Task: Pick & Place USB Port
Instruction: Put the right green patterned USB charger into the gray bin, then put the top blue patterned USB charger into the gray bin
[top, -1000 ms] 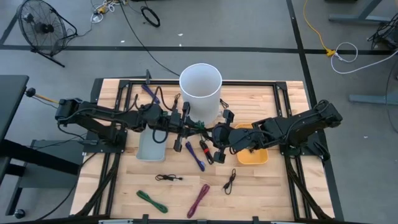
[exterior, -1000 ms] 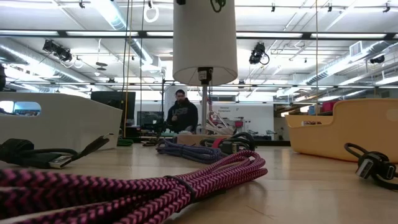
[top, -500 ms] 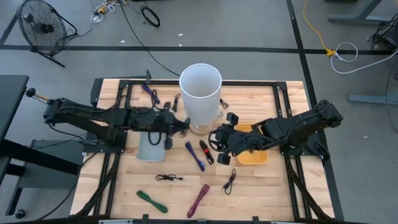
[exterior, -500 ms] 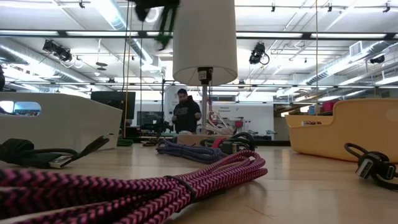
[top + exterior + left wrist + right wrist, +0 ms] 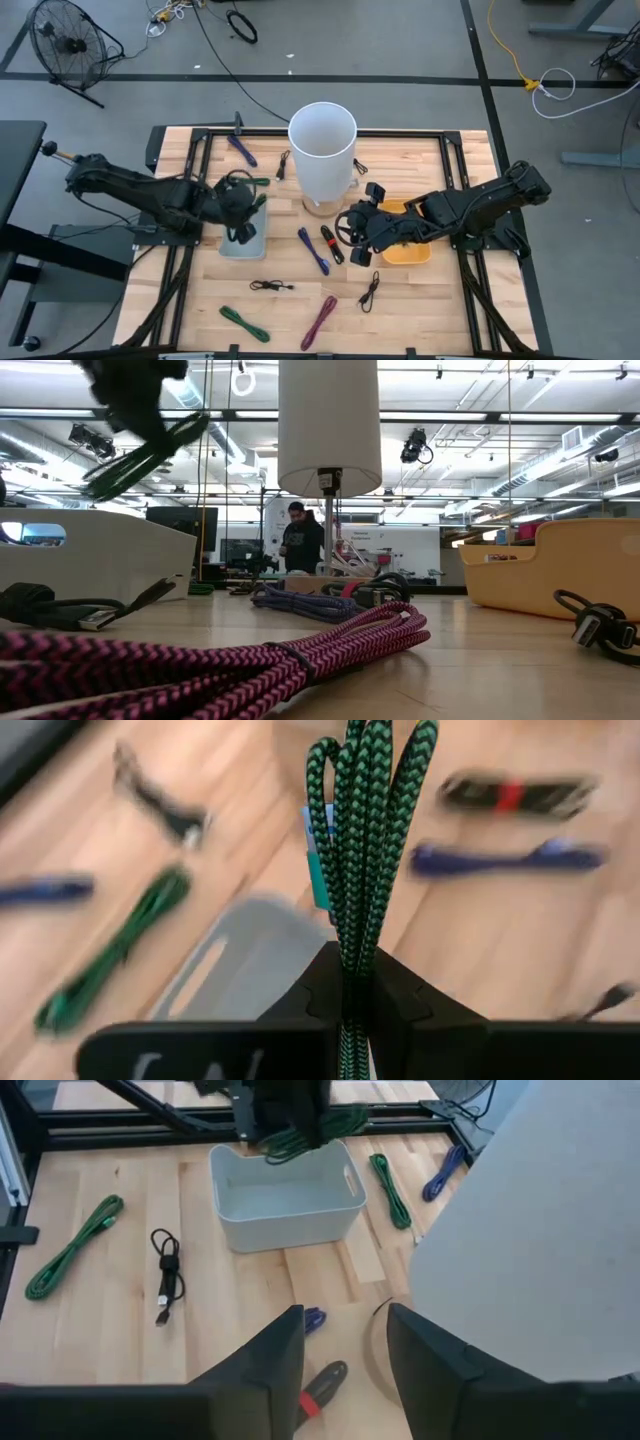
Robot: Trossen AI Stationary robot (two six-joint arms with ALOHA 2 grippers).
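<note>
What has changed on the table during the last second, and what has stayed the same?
The left gripper, shut on the green cable, drew back from the white cylinder to above the grey bin. The right gripper opened and backed off slightly. The other cables and the orange bin stayed put.
</note>
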